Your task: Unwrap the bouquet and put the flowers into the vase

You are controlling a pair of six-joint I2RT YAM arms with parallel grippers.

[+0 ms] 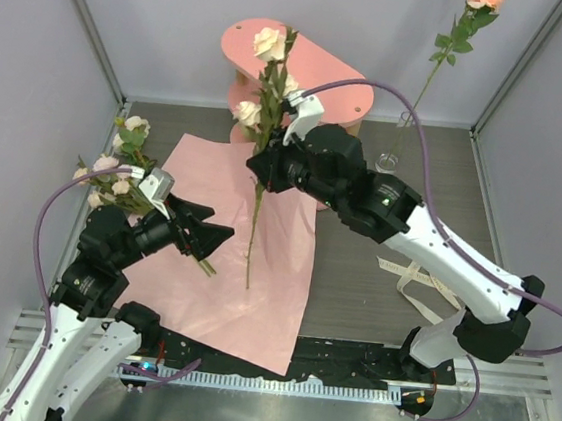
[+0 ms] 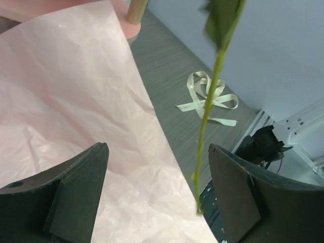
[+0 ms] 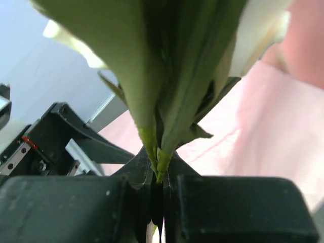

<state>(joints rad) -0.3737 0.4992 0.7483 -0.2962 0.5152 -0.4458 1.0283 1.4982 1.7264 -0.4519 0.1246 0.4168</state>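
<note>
In the top view, the vase is seen at the far right of the table, just right of the pink shelf. A single rose stands in it, its peach bloom high above. A second stem, bearing cream blooms, is held upright over the spread pink paper. It is pinched by the right fingers, that arm being stretched far and left across the table. The left fingers are spread just left of the stem's lower part. The remaining flowers lie at the paper's left edge, and a ribbon lies to the right.

In the left wrist view, the left fingers are parted, with the second stem hanging between them. It is not touched. The ribbon is seen on the grey table beyond the paper.

In the right wrist view, the right fingers are pressed together on the green stem.
</note>
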